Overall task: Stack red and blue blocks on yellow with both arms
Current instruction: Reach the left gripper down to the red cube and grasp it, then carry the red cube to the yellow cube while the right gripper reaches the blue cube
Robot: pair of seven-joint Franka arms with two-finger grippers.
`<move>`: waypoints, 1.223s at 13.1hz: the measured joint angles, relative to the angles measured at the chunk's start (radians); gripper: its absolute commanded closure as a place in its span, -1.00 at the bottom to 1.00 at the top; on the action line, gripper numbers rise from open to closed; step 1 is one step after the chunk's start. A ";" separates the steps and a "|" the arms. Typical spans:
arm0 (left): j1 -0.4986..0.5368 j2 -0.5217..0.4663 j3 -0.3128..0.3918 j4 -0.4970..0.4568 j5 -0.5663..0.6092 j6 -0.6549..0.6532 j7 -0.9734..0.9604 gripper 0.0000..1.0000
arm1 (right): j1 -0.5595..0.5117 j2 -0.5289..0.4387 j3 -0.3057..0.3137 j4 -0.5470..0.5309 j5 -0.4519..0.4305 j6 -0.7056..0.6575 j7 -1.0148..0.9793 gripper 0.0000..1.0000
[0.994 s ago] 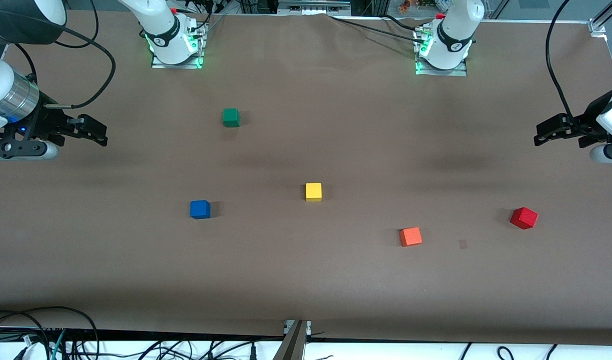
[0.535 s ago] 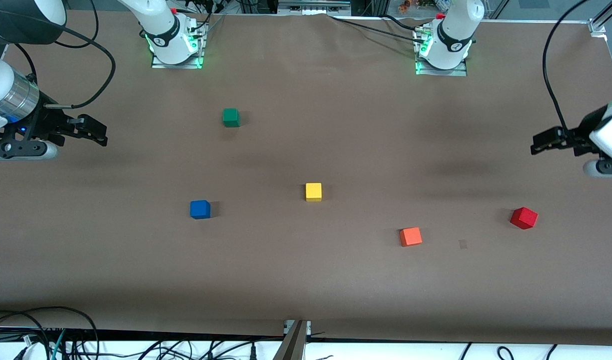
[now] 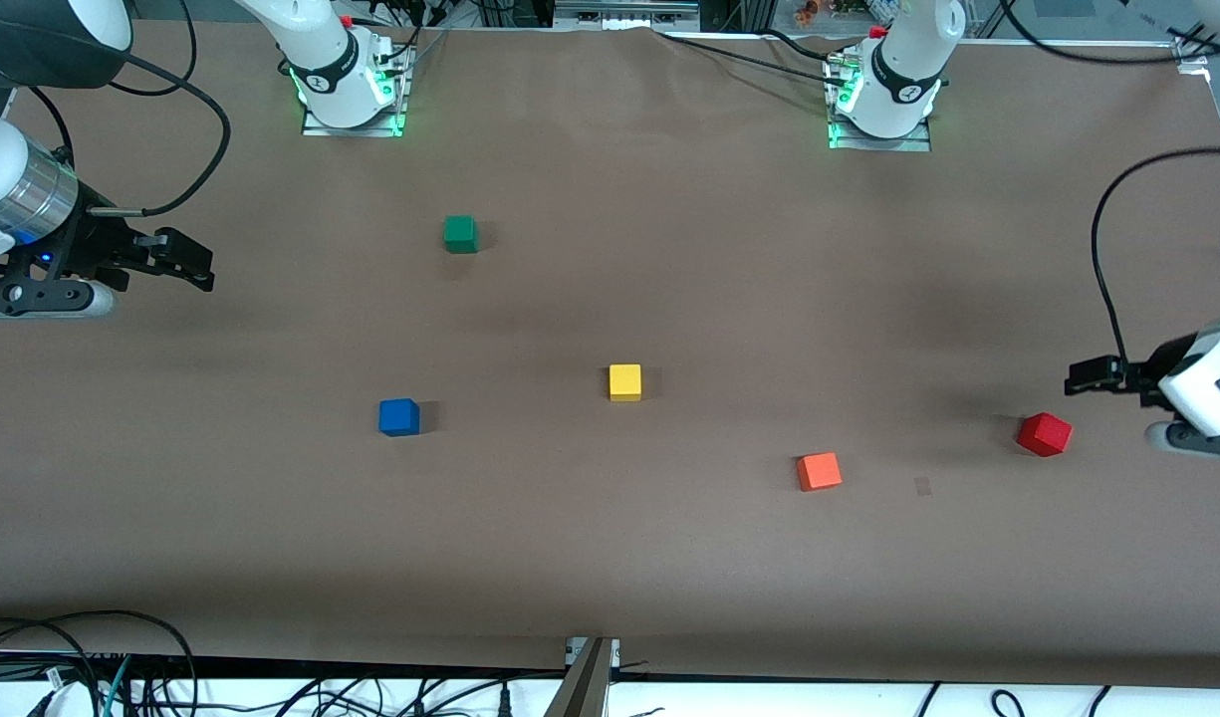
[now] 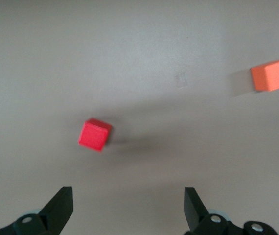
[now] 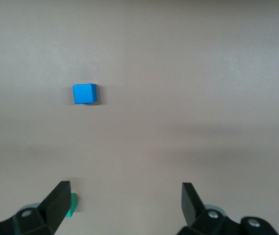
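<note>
The red cube (image 3: 1045,434) sits turned at an angle near the left arm's end of the table; it also shows in the left wrist view (image 4: 95,134). My left gripper (image 3: 1081,378) hangs open and empty over the table just beside it (image 4: 128,205). The blue cube (image 3: 398,416) sits toward the right arm's end and shows in the right wrist view (image 5: 84,93). The yellow cube (image 3: 625,382) sits mid-table, alone. My right gripper (image 3: 203,267) waits open and empty over the right arm's end of the table (image 5: 125,203).
An orange cube (image 3: 819,471) lies between the yellow and red cubes, nearer the front camera; it shows in the left wrist view (image 4: 272,74). A green cube (image 3: 460,234) sits near the right arm's base (image 5: 71,205). Cables run along the table's front edge.
My left gripper has swung down the front view to just beside the red cube. The right arm and all cubes have not moved.
</note>
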 measured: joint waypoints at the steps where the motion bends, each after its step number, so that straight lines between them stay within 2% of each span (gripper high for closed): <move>1: 0.006 0.026 0.000 0.001 0.000 0.034 0.062 -1.00 | 0.000 0.000 0.000 0.000 0.000 0.000 0.000 -1.00; 7: 0.087 0.194 0.000 -0.002 0.000 0.246 0.465 -1.00 | 0.000 0.000 0.000 0.001 0.018 0.003 0.000 -1.00; 11: 0.117 0.257 -0.002 -0.037 0.000 0.333 0.507 -1.00 | 0.001 0.000 0.001 0.003 0.035 0.014 0.000 -1.00; 16: 0.119 0.262 -0.006 -0.132 0.000 0.397 0.520 -1.00 | 0.004 0.049 0.004 0.002 0.039 0.077 -0.004 -1.00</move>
